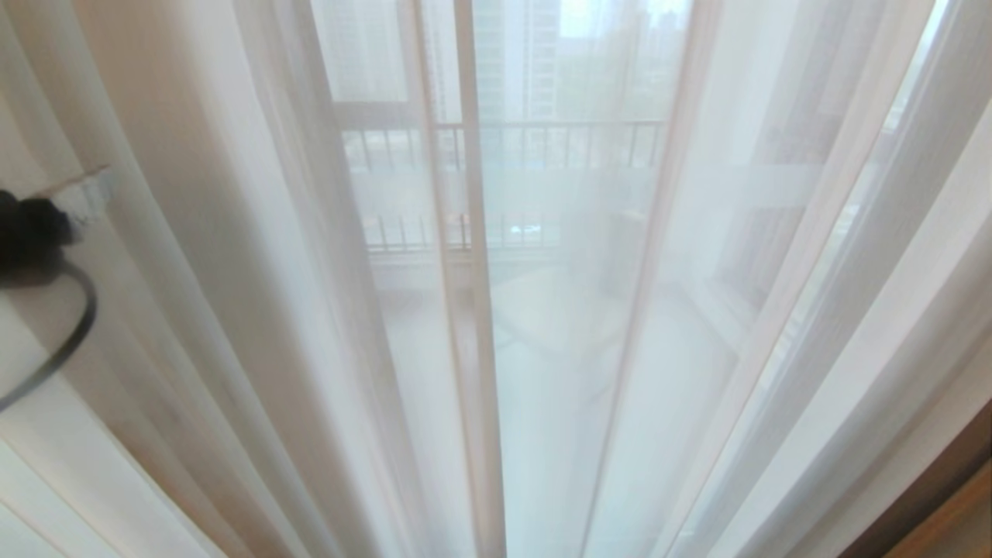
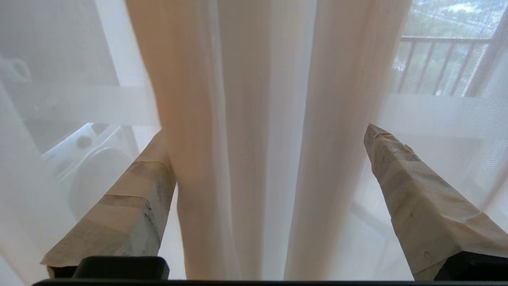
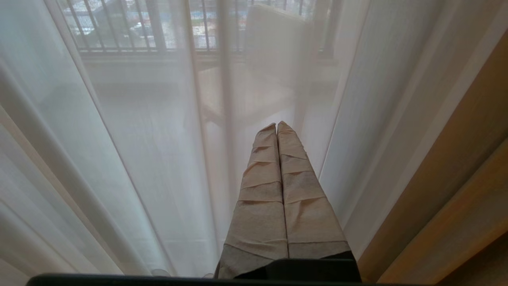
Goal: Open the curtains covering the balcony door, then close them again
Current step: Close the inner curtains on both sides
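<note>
The sheer white curtains (image 1: pixel 256 256) hang shut in long folds across the whole head view. Behind them the balcony door (image 1: pixel 573 194) shows only dimly, as glass with a pale horizontal band. My left gripper (image 2: pixel 264 143) is open, its taped fingers (image 2: pixel 412 190) spread wide on either side of a thick fold of the curtain (image 2: pixel 246 119); neither finger presses the fold. In the head view only the left arm's dark wrist (image 1: pixel 31 232) shows, at the far left edge. My right gripper (image 3: pixel 277 125) is shut on nothing and points at the sheer (image 3: pixel 139 139) low on the right.
A balcony railing (image 1: pixel 542 143), a chair (image 3: pixel 270 59) and a white washing machine (image 2: pixel 91 167) show through the sheer. A brown drape borders the curtains on the right. A black cable (image 1: pixel 74 341) loops below the left wrist.
</note>
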Tool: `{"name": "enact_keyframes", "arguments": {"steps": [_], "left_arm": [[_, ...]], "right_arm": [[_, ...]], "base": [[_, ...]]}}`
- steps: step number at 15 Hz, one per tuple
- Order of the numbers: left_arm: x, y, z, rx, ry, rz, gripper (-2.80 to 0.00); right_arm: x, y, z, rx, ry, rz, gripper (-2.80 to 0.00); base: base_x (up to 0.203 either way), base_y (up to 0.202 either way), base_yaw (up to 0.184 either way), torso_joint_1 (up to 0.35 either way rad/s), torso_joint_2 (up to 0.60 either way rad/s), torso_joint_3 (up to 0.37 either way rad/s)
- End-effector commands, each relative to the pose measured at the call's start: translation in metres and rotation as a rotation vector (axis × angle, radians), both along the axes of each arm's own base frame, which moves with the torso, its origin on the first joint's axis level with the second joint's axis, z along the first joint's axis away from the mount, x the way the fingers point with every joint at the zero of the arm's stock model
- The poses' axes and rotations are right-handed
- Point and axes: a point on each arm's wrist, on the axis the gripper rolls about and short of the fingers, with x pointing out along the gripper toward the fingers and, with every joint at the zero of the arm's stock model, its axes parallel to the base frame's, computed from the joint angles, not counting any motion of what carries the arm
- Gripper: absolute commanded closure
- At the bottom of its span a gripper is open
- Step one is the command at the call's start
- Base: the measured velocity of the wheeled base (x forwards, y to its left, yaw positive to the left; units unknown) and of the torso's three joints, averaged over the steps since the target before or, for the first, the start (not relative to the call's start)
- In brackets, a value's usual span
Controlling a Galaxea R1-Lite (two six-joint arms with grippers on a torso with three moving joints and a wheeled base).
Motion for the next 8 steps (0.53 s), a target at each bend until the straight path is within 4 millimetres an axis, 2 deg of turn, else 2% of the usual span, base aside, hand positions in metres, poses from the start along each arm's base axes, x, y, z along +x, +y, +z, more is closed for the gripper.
{"name": "enact_keyframes", "arguments": {"steps": [1,3,4,8], "left_arm": [[-0.022,0.004,0.001,-0.006,-0.033,0.000,-2.80],[-0.032,0.006,-0.001,-0.001,-0.018,-0.007,-2.80],[-0.037,0.007,-0.004,0.000,-0.013,-0.009,0.00],[-0.050,0.010,-0.011,-0.002,-0.024,-0.012,0.00]], "right_arm": [[0.000,0.000,0.000,-0.001,0.000,-0.001,0.00],[0.000,0.000,0.000,-0.001,0.000,0.001,0.00],[0.000,0.000,0.000,-0.001,0.000,0.000,0.00],[0.000,0.000,0.000,-0.001,0.000,0.000,0.00]], "base": [[0.000,0.000,0.000,0.000,0.00,0.000],[0.000,0.000,0.000,0.000,0.00,0.000],[0.000,0.000,0.000,0.000,0.00,0.000],[0.000,0.000,0.000,0.000,0.00,0.000]]}}
